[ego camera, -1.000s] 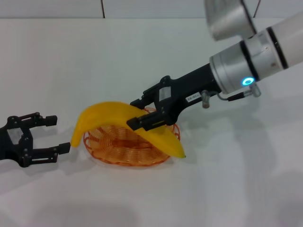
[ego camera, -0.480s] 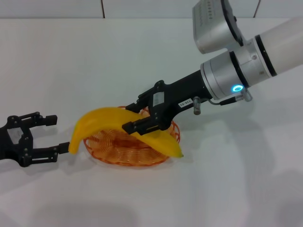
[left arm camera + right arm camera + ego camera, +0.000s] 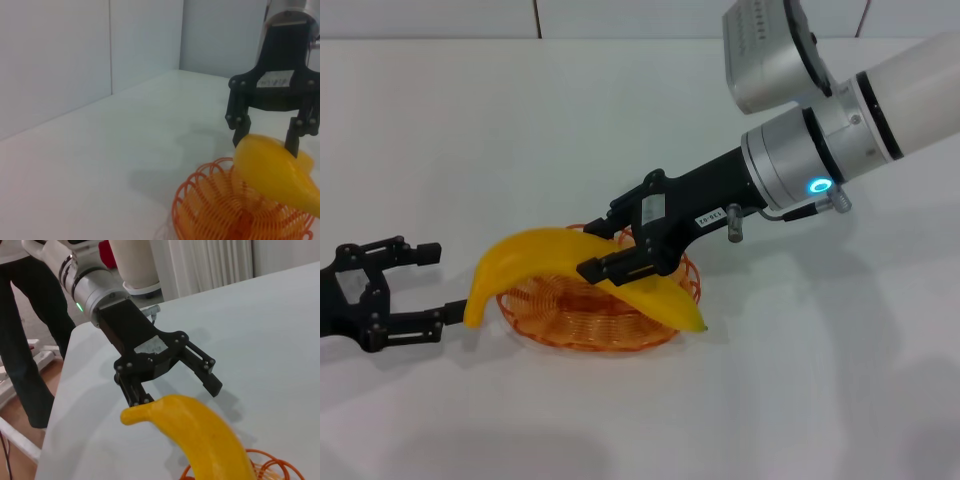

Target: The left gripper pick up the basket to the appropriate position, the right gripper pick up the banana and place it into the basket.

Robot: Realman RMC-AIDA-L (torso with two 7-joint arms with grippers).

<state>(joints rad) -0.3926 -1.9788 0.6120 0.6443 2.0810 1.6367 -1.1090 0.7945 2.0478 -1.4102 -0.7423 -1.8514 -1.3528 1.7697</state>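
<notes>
Banana (image 3: 575,270) lay across the basket (image 3: 582,330), both tips overhanging the rim, clamped mid-length by the right gripper (image 3: 620,258), probably to lower it level. Left gripper (image 3: 408,285) sat spread wide just beside the basket, holding nothing, leaving room.

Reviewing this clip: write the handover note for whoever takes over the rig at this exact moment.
Right gripper: shut on the curved bright-yellow banana, holding it across the shallow orange wire basket, ends overhanging the rim.
Left gripper: open, empty, beside the basket on the white table.
Done: basket positioned, banana carried over it.
Left to do: release the banana into the basket, withdraw.
</notes>
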